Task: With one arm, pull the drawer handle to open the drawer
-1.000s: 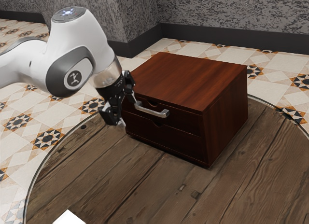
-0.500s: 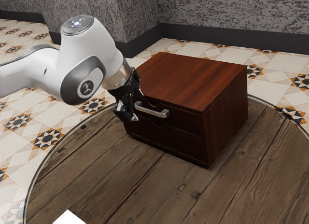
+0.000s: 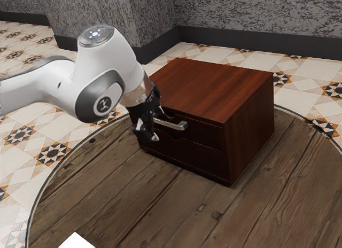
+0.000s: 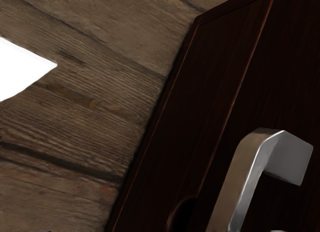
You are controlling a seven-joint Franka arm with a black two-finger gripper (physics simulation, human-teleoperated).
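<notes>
While the top drawer (image 3: pixel 203 128) sits flush in its cabinet (image 3: pixel 214 87), contents hidden, jaws by the handle (image 3: pixel 172 123), grip unclear

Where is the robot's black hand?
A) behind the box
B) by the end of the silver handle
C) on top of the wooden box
B: the gripper is at the front of the cabinet, beside the end of the silver handle nearest the arm.

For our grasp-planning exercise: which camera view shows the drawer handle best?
The exterior view: most of the handle shows, across the upper drawer front, beside the tool. The wrist view gives one bent end, close up.
</notes>
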